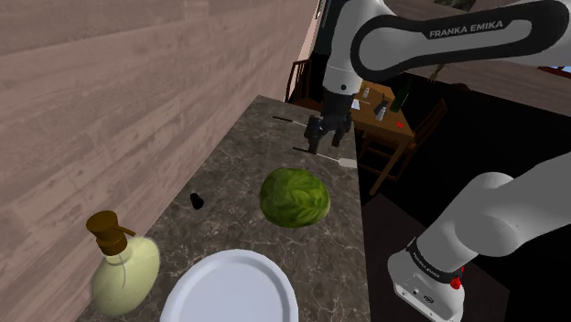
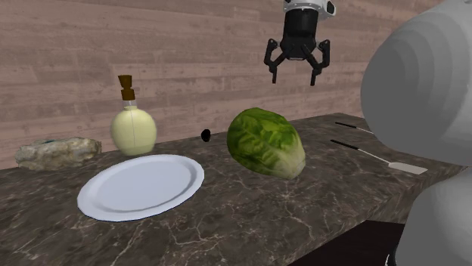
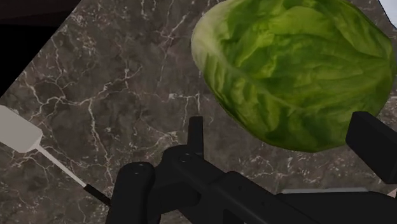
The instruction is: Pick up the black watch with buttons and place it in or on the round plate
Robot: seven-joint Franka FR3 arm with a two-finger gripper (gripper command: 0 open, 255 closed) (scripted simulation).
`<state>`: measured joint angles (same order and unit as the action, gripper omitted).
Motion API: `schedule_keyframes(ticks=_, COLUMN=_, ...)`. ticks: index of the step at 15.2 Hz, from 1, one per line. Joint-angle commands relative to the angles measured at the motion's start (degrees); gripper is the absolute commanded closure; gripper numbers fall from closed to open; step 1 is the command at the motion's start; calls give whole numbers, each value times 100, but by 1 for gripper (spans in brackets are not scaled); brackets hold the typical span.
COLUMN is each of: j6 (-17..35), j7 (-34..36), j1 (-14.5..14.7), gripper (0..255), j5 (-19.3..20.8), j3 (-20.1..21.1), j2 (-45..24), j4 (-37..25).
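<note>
We record a dark marbled countertop [image 3: 114, 83] with white veining across most of the field. A black area [image 3: 25, 25] lies beyond the counter's edge. A large green cabbage [image 3: 292, 63], leafy and ribbed, rests on the stone. The black gripper [image 3: 285, 135] stands with its two fingers wide apart. We see the cabbage's near side between them, and neither finger clasps it. On the gripper's other side lies a spatula [image 3: 19, 130]. It has a flat white blade and a thin handle that runs toward the gripper body and darkens at its end. Spatula and cabbage lie well apart.
</note>
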<state>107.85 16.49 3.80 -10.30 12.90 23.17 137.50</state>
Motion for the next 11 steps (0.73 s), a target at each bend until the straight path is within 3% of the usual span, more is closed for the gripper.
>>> schedule_keyframes(ticks=1, j6=255, j7=175, j1=47, gripper=0, j5=-35, j3=151, j2=-364, j4=-157)
schedule_keyframes(ticks=11, j6=1392, j7=1155, j1=297, gripper=0, j5=267, j3=768, j2=-2389, j4=-1201)
